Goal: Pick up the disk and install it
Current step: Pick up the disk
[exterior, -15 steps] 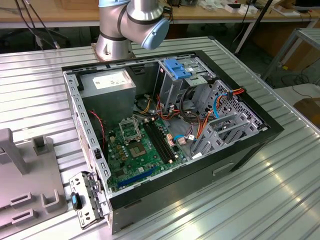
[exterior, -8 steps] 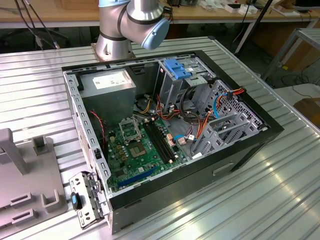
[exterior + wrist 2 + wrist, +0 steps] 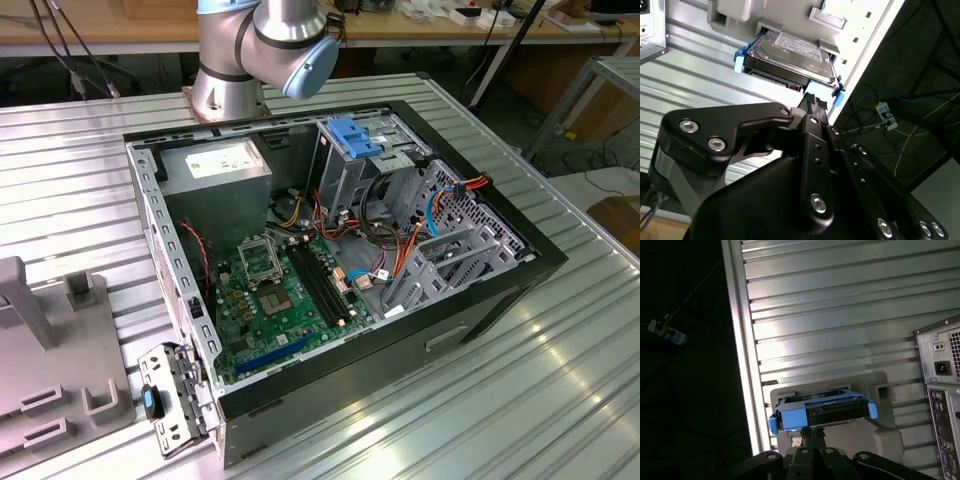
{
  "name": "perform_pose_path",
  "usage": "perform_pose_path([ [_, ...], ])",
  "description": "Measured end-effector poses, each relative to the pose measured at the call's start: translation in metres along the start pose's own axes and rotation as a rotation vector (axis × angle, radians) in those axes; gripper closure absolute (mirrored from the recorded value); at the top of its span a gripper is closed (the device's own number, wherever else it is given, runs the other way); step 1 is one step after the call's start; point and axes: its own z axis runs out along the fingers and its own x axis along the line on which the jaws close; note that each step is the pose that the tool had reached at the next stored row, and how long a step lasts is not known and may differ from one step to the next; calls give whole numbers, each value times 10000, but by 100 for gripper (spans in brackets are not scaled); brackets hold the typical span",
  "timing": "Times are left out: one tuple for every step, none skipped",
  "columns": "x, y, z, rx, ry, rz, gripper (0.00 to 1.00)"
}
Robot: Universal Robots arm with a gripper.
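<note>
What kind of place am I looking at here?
Probably a robotics lab or workshop: a robot arm stands on a ribbed metal table beside an opened computer case, with a wooden bench behind.

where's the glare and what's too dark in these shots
Exterior view: glare streaks the ribbed table at that view's right. First wrist view: a bright patch washes out part of the table, the area beyond its edge is nearly black, and the disk is dimmer than the table. Second wrist view: the disk's metal top catches a soft sheen.
</note>
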Motion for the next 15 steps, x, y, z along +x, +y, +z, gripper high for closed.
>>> perform_pose_path([
  [0, 0, 1, 0, -5, 105, 89],
  [0, 0, 1, 3, -17, 389, 89],
  [0, 0, 3, 3, -25, 552, 89],
  [1, 0, 4, 5, -32, 720, 89],
  [2, -1, 6, 5, -37, 820, 89],
  [4, -1, 7, 6, -41, 919, 89],
  [6, -1, 7, 7, -44, 1011, 89],
  [8, -2, 8, 7, -47, 1074, 89],
  [10, -2, 8, 7, -50, 1123, 89],
  [12, -3, 8, 8, -53, 1195, 89],
  [13, -3, 8, 8, -54, 1249, 89],
  [13, -3, 8, 10, -61, 1406, 89],
  [13, -3, 9, 10, -68, 1567, 89],
  [13, -3, 9, 11, -74, 1692, 89],
  [13, -3, 9, 12, -81, 1871, 89],
])
